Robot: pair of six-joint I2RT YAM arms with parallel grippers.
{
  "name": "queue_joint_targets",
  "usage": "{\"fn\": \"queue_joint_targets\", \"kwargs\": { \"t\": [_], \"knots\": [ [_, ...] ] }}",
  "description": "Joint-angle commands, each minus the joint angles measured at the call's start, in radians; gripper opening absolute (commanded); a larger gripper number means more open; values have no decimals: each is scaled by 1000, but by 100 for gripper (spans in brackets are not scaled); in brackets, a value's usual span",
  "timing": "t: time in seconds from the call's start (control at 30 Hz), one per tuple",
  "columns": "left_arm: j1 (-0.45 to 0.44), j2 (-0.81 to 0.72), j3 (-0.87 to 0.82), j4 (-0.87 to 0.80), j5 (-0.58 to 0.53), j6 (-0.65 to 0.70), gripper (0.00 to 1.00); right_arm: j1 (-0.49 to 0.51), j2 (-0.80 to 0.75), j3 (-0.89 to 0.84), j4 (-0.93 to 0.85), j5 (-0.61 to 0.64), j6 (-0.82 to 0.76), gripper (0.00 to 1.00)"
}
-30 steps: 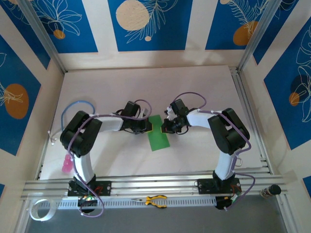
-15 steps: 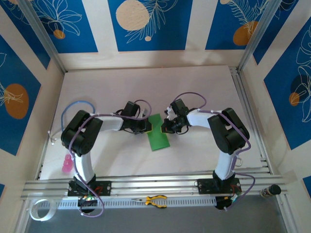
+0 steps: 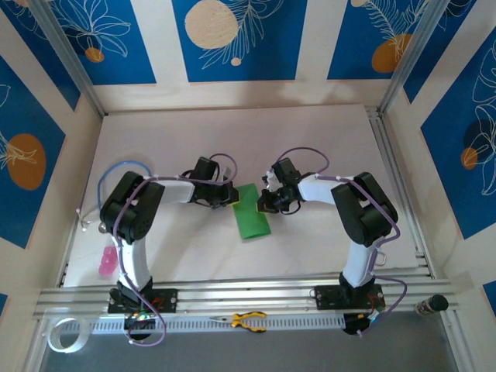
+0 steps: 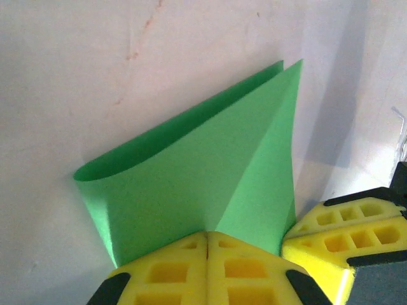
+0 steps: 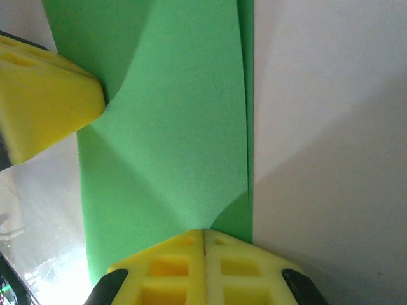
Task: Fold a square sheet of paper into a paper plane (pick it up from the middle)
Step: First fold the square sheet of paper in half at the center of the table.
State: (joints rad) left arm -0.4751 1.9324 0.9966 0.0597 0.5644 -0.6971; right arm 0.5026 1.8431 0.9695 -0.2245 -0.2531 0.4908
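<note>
The square sheet of paper (image 3: 253,217) is bright green and lies folded over into a long strip at the table's middle, not a pointed paper plane. Its top layer (image 4: 203,171) bows up, and the fold at the left stays a loose loop. My left gripper (image 3: 232,196) sits at the strip's left edge. Its yellow jaws (image 4: 208,232) are shut, with the top layer running into their seam. My right gripper (image 3: 263,204) sits opposite at the right edge, jaws (image 5: 204,230) shut on the lifted layer (image 5: 172,127). Each wrist view catches the other gripper's fingers (image 4: 343,235) (image 5: 44,95) close by.
A pink object (image 3: 106,262) lies at the near left, beside the left arm's base. Yellow-handled pliers (image 3: 248,320) and a tape roll (image 3: 63,335) rest in front of the aluminium rail (image 3: 232,294). A blue cable (image 3: 124,167) loops at the left. Walls close in the table.
My left gripper has shifted a little to the far side, with its yellow tips still on the strip's left edge. The right arm and the paper's near end have stayed put.
</note>
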Motion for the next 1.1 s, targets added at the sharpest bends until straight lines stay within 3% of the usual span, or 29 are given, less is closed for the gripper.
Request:
{"fn": "queue_joint_targets", "kwargs": {
  "t": [0.0, 0.33, 1.07],
  "knots": [
    [14, 39, 4, -35, -39, 9, 3, 2, 93, -53, -124, 154, -5, 0],
    [21, -17, 54, 5, 46, -62, 5, 2, 90, -48, -131, 158, -4, 0],
    [54, 97, 98, -87, -48, -6, 5, 1, 91, -61, -125, 165, -4, 0]
  ]
}}
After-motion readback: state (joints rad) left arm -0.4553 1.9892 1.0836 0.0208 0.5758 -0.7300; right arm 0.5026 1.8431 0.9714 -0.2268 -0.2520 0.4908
